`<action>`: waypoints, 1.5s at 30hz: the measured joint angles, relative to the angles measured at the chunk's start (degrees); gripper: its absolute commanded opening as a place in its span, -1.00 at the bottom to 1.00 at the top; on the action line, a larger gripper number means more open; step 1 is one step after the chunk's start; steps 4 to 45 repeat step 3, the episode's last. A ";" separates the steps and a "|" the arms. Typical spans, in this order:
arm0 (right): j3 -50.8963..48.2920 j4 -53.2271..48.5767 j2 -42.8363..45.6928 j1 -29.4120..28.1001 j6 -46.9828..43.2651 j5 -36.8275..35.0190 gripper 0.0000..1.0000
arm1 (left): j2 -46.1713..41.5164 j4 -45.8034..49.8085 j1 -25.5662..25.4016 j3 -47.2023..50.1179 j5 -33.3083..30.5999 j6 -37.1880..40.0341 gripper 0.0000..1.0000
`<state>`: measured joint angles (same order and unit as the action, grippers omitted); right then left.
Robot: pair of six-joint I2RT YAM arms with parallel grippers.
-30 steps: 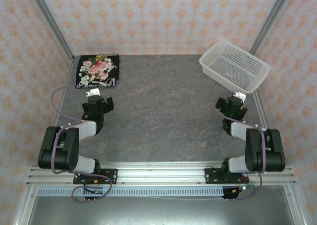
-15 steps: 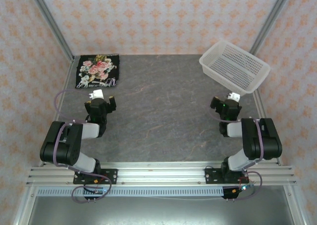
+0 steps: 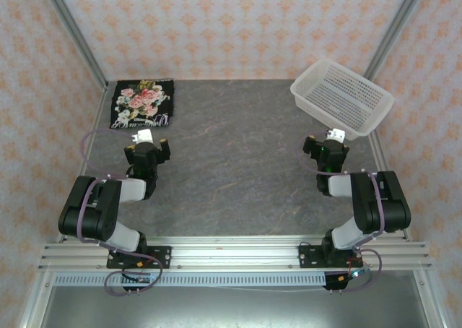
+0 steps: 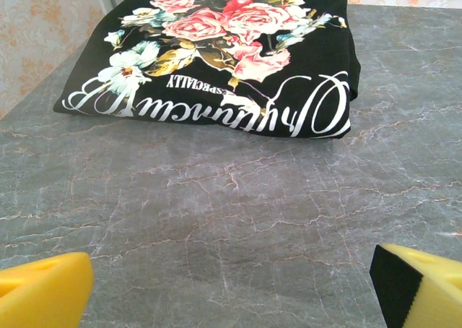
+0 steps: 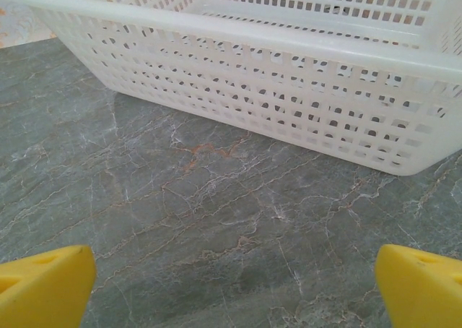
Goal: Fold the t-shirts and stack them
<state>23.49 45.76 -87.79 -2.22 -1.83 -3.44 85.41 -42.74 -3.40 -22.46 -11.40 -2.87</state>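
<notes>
A folded black t-shirt [image 3: 142, 103], rose print and white script facing up, lies squared in the far left corner of the table. In the left wrist view the t-shirt [image 4: 216, 61] rests flat a short way ahead of my left gripper [image 4: 234, 292]. That left gripper [image 3: 149, 149] hovers low over bare table just in front of the shirt, open, with both yellow fingertips [image 4: 43, 292] wide apart and nothing between them. My right gripper [image 3: 326, 149] sits near the right side, open and empty too, and its yellow fingertips [image 5: 43, 285] frame bare table [image 5: 231, 219].
An empty white perforated basket [image 3: 328, 115] stands at the far right, tilted on the table edge, and its near wall [image 5: 289, 89] is close ahead of the right gripper. Metal frame posts [image 3: 72, 32] border the table corners. The grey marble tabletop [image 3: 238, 154] lies between the arms.
Both arms have moved only a little. The right gripper has shifted slightly left. The folded shirt and the basket have not moved.
</notes>
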 measured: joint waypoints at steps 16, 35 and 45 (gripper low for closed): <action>0.00 -0.17 0.00 0.00 0.00 0.00 0.98 | 0.00 0.00 0.00 0.00 0.00 0.00 1.00; 0.00 -0.17 0.00 0.00 0.00 0.00 0.98 | 0.00 0.00 0.00 0.00 0.00 0.00 1.00; 0.00 -0.17 0.00 0.00 0.00 0.00 0.98 | 0.00 0.00 0.00 0.00 0.00 0.00 1.00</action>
